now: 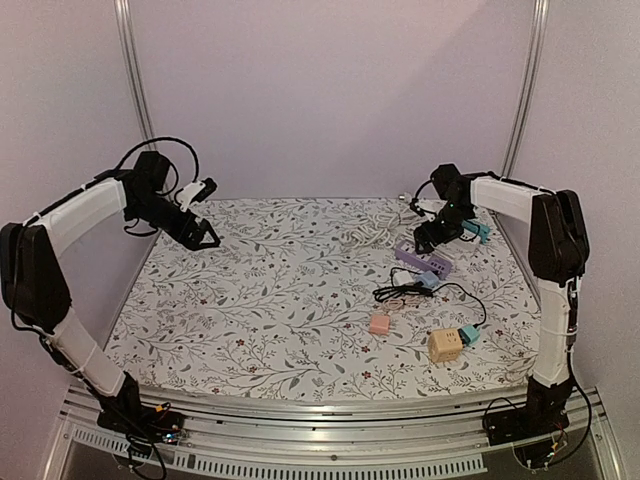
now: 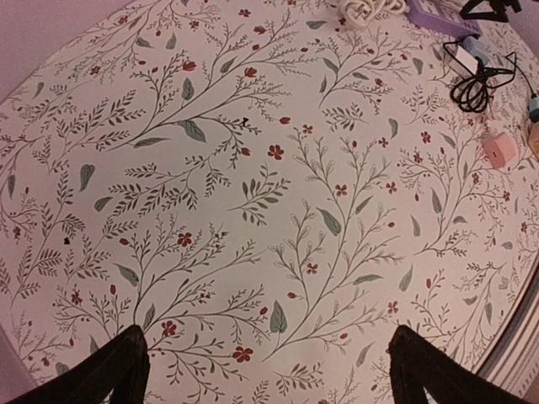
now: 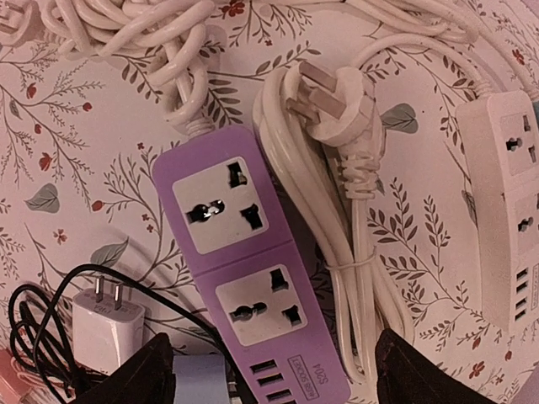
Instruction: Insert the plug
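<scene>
Right gripper [image 3: 274,374] jaws spread wide, empty, above purple strip [image 3: 240,252]. Charger plug [image 3: 105,328] likely light, rigid, slick: pinch its flat sides. Left gripper [image 2: 265,370] jaws also wide, empty.

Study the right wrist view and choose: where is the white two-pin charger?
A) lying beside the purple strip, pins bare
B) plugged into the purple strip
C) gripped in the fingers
A: the white charger lies beside the purple power strip, with its two pins bare and not in any socket.
</scene>
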You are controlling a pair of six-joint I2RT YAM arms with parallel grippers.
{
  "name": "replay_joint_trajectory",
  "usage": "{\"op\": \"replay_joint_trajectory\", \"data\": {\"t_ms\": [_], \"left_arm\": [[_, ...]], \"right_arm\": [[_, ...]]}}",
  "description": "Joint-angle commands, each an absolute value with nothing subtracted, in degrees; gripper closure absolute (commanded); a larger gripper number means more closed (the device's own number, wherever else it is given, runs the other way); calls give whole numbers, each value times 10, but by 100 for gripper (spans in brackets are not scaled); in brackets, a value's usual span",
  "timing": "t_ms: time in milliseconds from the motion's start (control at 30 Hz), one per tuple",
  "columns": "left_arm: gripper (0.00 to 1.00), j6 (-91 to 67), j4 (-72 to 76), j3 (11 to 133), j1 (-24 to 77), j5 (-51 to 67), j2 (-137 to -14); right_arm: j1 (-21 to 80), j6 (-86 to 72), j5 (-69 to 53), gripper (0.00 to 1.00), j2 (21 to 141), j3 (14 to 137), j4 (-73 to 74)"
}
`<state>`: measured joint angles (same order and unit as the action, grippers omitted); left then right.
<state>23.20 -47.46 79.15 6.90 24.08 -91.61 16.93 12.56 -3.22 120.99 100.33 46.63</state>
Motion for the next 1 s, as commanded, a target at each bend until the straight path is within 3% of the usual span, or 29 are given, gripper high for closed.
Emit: {"op": "replay_joint_trajectory", "data": {"t_ms": [0,733,967], "left_arm": [[0,238,-495,807,84,240,-916],[1,233,-492,810,102,233,-934],[1,235,-492,810,104,228,-927]], "right_arm": [[177,125,-35,18,1260,1048,494],[211,186,42,15,1391,1133,565],[254,239,58,31,1412,1158,654]]}}
